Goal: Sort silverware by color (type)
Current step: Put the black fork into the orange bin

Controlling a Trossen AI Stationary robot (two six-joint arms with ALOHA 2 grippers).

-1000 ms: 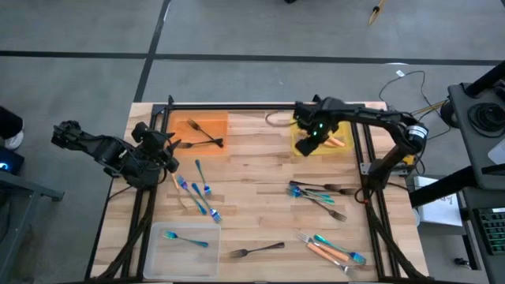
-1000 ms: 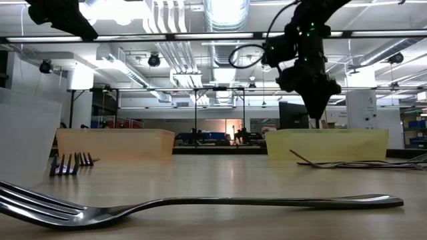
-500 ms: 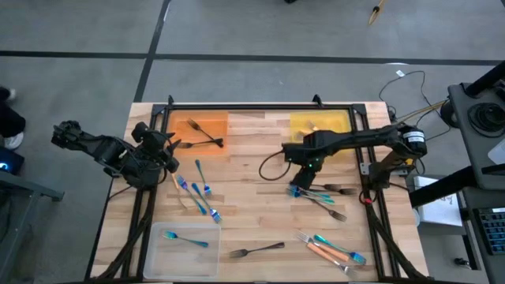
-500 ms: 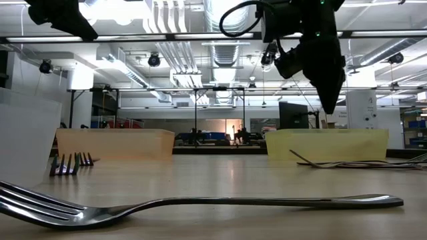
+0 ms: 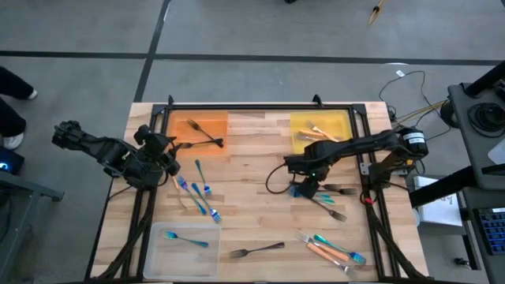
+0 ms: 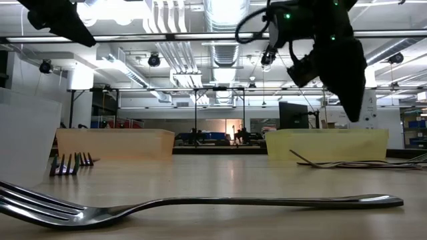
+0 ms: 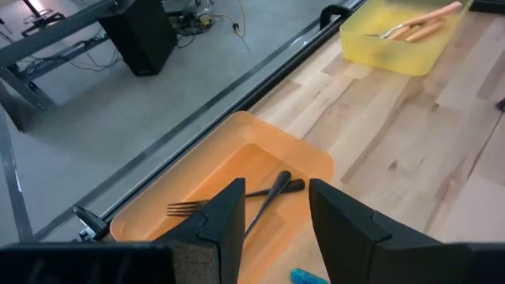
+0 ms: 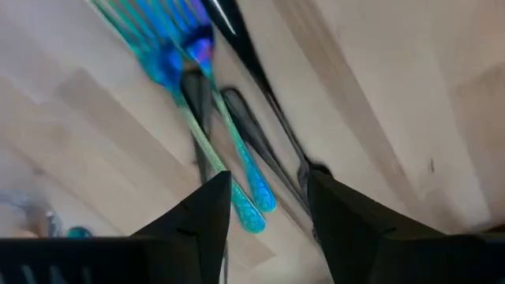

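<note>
The right gripper (image 8: 268, 209) hovers with open, empty jaws over two blue-teal forks (image 8: 207, 138), seemingly just above them.

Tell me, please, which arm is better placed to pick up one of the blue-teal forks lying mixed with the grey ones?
The right. Its open pincer hangs directly over that mixed pile, the blue-teal forks between its fingers. The left pincer waits open beside the orange tray.
</note>
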